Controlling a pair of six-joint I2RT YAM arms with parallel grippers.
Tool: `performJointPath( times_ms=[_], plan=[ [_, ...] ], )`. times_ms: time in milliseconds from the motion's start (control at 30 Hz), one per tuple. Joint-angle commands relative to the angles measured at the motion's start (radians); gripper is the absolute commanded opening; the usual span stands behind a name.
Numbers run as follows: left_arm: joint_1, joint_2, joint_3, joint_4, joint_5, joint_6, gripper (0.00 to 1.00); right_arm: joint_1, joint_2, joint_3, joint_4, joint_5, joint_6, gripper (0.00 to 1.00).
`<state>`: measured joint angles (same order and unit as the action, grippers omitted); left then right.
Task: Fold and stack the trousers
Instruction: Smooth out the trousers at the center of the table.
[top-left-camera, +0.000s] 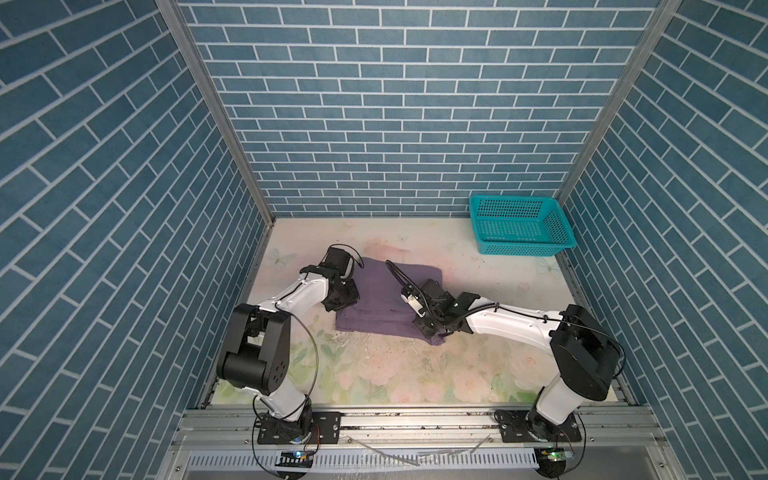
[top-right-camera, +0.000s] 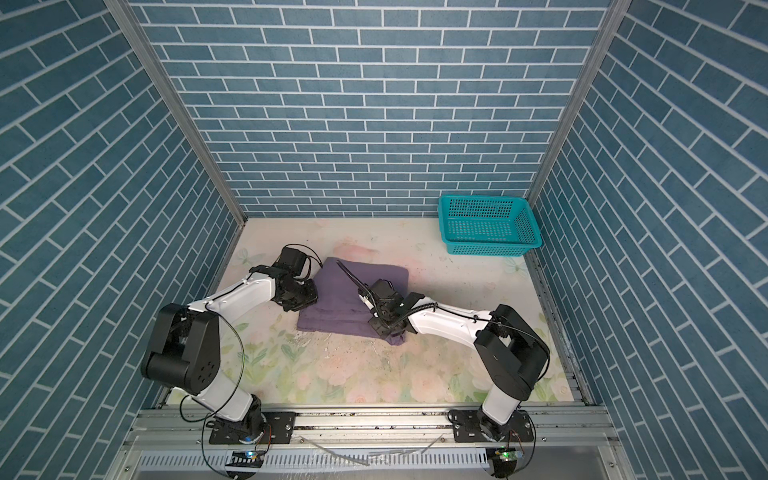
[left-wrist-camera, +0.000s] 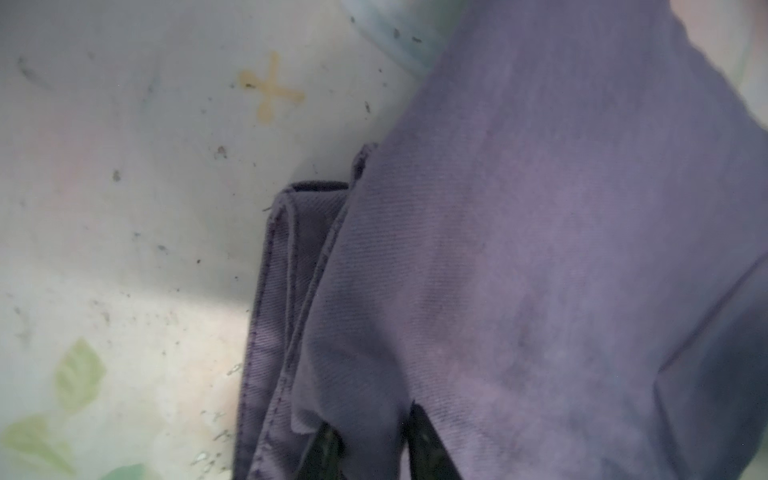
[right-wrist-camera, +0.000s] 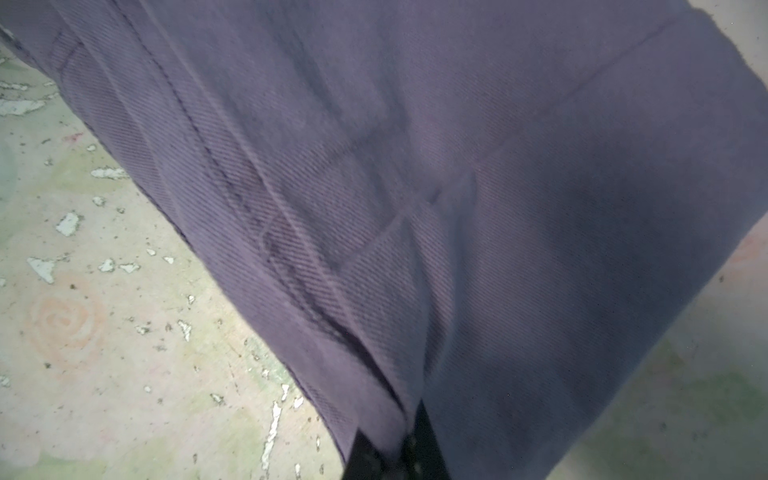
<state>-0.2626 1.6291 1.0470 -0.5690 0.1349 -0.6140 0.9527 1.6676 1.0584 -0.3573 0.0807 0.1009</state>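
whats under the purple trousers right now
Around the trousers only the floral tabletop shows, so they lie on it. At their edge, lower folded layers peek out. Anything else beneath is covered by cloth and cannot be seen.

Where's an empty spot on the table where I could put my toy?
The widest bare patch is the front of the table, between the trousers and the rail. There is also room between the trousers and the teal basket. The middle is crowded: left gripper and right gripper are on the cloth.
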Motion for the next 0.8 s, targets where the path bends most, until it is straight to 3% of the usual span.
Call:
performJointPath(
  times_ms=[0,33,300,500,567,667,767],
  plan=[
    [-0.012,-0.016,0.041,-0.036,-0.034,0.013,0.04,0.002,-0.018,-0.032,-0.022,0.02,0.022,0.0],
    [-0.012,-0.027,0.052,-0.052,-0.036,0.013,0.0,0.002,-0.016,-0.031,-0.022,0.024,0.024,0.0],
    [-0.013,-0.172,0.139,-0.226,-0.055,0.013,0.0,0.0,-0.088,-0.061,-0.011,0.046,0.037,0.0],
    [-0.017,-0.31,0.077,-0.289,-0.06,-0.02,0.02,0.001,-0.174,-0.08,-0.067,0.042,0.045,0.0],
    [-0.021,-0.338,0.008,-0.269,-0.061,-0.036,0.14,0.001,-0.177,-0.104,-0.063,0.008,0.056,0.0],
    [-0.021,-0.332,-0.107,-0.225,-0.075,-0.054,0.45,0.01,-0.16,-0.129,-0.057,-0.062,0.087,0.07],
    [-0.005,-0.29,-0.158,-0.205,-0.103,-0.044,0.52,0.026,-0.159,-0.162,-0.049,-0.08,0.12,0.2]
  ],
)
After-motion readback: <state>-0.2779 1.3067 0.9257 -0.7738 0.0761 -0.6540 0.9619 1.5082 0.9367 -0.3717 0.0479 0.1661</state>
